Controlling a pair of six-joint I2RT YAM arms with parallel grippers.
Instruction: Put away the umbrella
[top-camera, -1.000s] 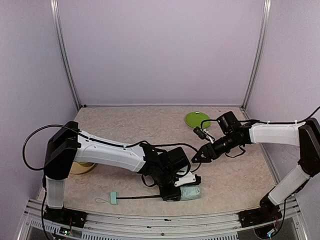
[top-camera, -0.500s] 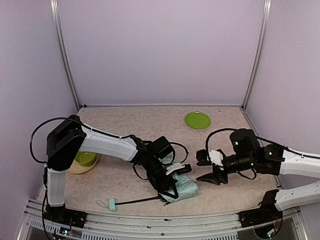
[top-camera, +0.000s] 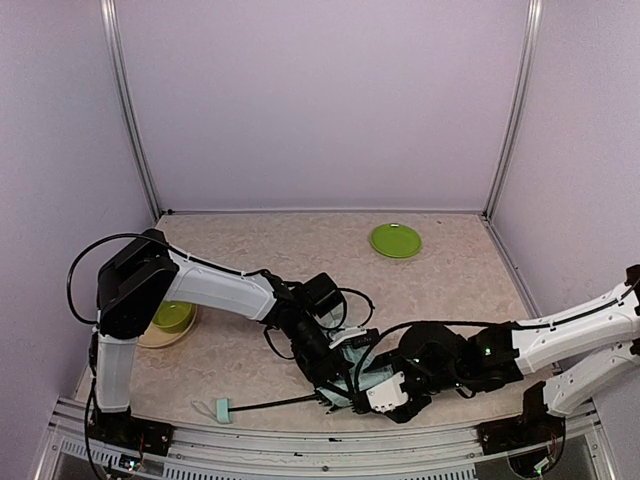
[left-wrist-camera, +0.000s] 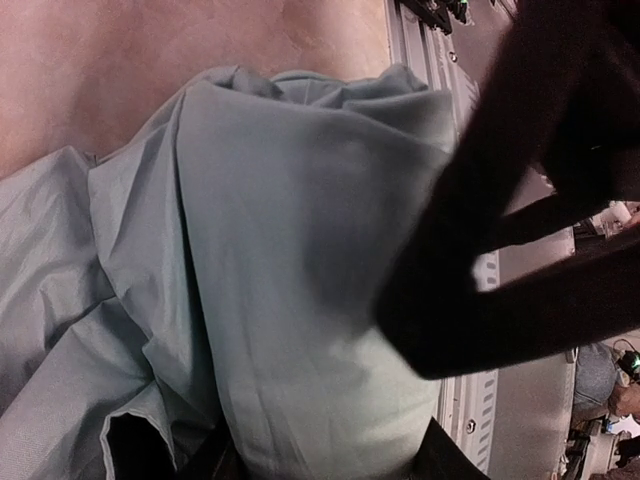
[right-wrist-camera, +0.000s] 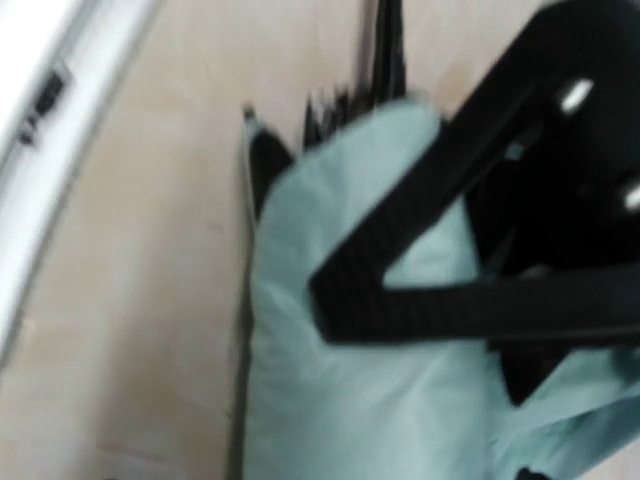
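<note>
Mint umbrella (right-wrist-camera: 340, 400) on beige table (right-wrist-camera: 120, 300)

Left hand (top-camera: 336, 386) low, clamped; right hand (top-camera: 378, 390) spread wide, just beside it

**Top external camera:** fixed high behind the arm bases. It faces forward and down over the whole table (top-camera: 300, 250) to the back wall, the widest coverage.

**Left wrist camera:** very close on the umbrella (left-wrist-camera: 300, 250). Fabric fills most of the frame, with the near-edge rail (left-wrist-camera: 440, 90) at upper right.

**Right wrist camera:** equally close but blurred, apparently viewing the same bundle from the opposite side.

**Overlap:** all three views share the umbrella beside the rail.
</note>
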